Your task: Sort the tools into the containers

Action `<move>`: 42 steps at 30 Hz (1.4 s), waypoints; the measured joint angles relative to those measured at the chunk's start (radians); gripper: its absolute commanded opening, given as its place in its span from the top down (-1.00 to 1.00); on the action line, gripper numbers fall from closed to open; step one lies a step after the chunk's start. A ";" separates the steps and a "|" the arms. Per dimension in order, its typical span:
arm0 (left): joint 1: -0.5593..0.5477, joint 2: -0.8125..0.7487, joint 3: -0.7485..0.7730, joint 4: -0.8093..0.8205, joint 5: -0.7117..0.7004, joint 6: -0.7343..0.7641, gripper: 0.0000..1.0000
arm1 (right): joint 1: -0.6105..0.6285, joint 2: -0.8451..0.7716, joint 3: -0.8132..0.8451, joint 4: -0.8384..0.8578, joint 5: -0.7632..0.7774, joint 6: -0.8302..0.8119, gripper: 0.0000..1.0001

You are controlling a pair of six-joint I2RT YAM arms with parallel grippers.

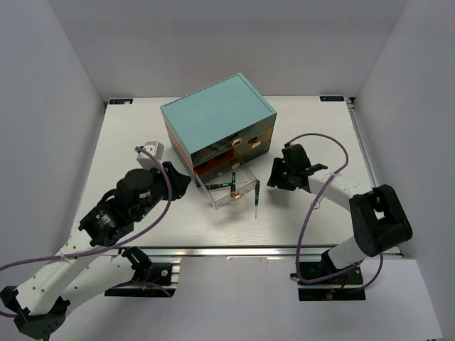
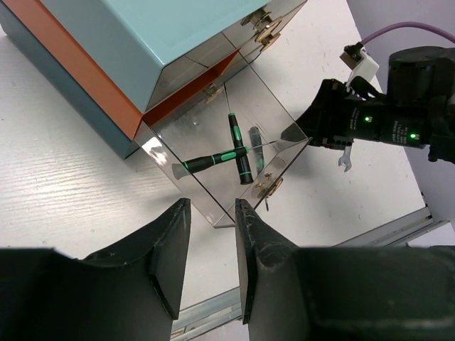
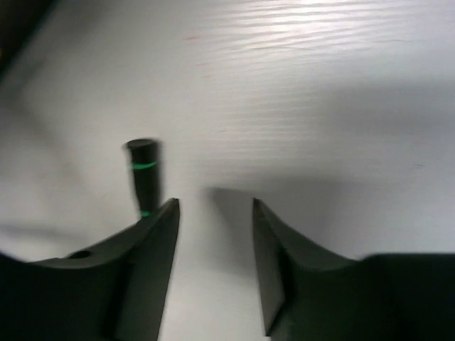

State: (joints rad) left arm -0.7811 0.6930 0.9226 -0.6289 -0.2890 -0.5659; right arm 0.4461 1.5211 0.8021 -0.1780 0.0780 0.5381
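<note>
The right pincer (image 3: 215,213) hangs with its jaws apart and nothing between them. A slim dark-handled screwdriver with a green ring (image 3: 142,174) shows just outside one finger, over the white tabletop (image 3: 320,85). Light, stiff and round, it would likely roll, so the handle is the place to grip. The left pincer (image 2: 212,213) is likewise apart and empty. Its camera shows two crossed screwdrivers (image 2: 238,153) inside the pulled-out clear drawer (image 2: 202,202) and a small silver wrench (image 2: 345,160) beneath the right pincer.

Open drawer (image 1: 222,199), frame centre
I see two screwdrivers (image 1: 232,185) crossed inside; a third screwdriver (image 1: 255,193) lies just outside its right wall.
</note>
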 measured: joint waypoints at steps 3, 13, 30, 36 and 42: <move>0.000 0.002 0.000 0.000 0.000 0.000 0.16 | 0.008 -0.031 0.000 0.018 -0.105 0.003 -0.27; 0.000 0.008 0.000 0.000 0.000 -0.005 0.16 | 0.042 0.068 0.003 0.073 -0.212 0.005 -0.18; 0.000 -0.040 0.000 -0.048 -0.029 -0.023 0.16 | 0.185 0.138 0.086 0.047 0.032 -0.019 0.10; 0.000 -0.062 0.000 -0.052 -0.037 -0.027 0.16 | 0.184 0.112 0.047 0.059 0.112 -0.066 0.25; 0.000 -0.062 -0.001 -0.051 -0.038 -0.026 0.16 | 0.121 0.042 -0.034 0.073 0.127 -0.109 0.48</move>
State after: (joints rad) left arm -0.7811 0.6312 0.9218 -0.6804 -0.3267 -0.5922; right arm 0.5671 1.5627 0.7681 -0.1047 0.2050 0.4290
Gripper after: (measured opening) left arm 0.420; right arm 0.302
